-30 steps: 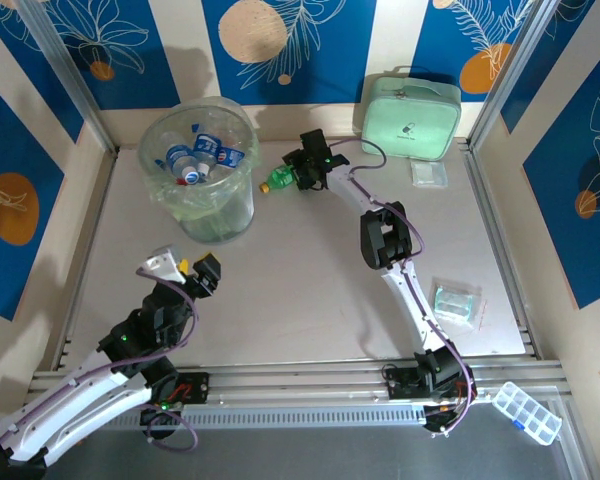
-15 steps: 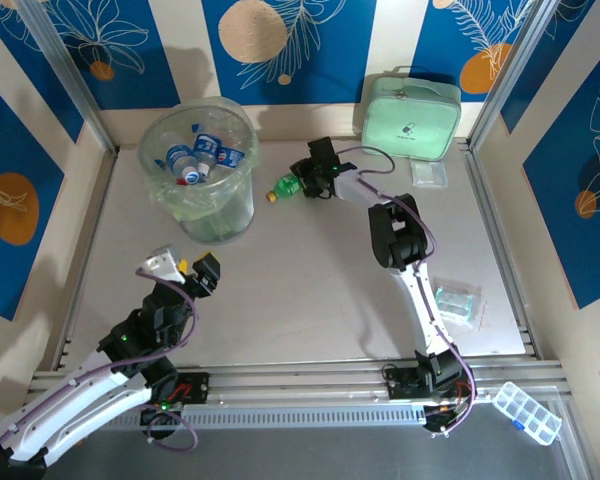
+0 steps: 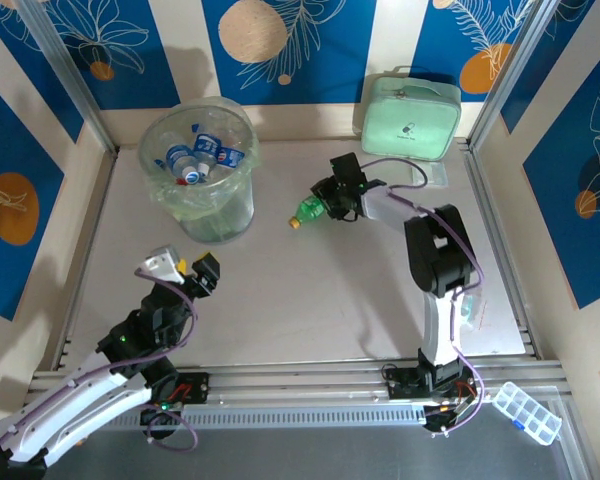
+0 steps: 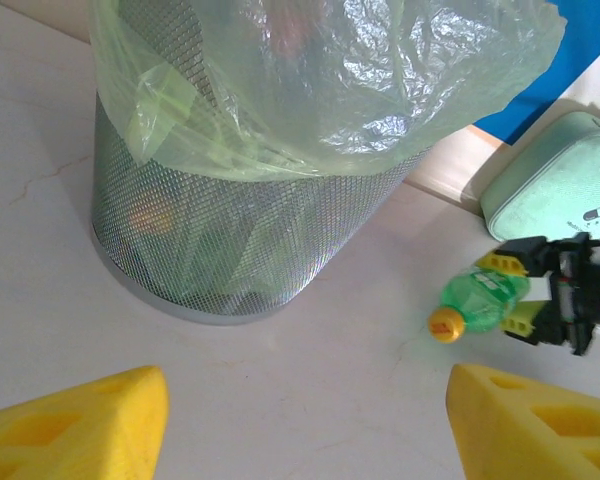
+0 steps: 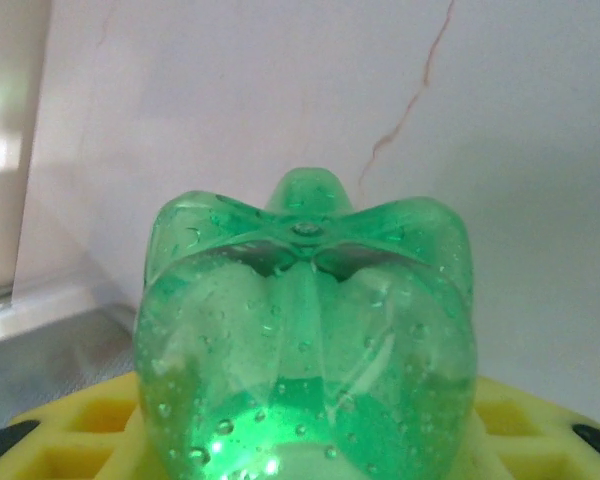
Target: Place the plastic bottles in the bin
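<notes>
Right of the bin: green bottle clamped, drop pending

Right of the bin [image 3: 220, 215], toward the table's [image 3: 300, 300] far edge, the right gripper [image 3: 332, 200] is clamped on a green bottle [image 3: 308, 210], its orange cap on the bin side and the mint green case [image 3: 410, 118] behind. Several blue-labelled bottles [image 3: 202, 157] already lie inside the bin. The left gripper [image 3: 187, 266] sits near the front-left corner, fingers apart, holding nothing. Task looks mostly done. Left to do, by my read: carry the green bottle over the rim and release it.
</notes>
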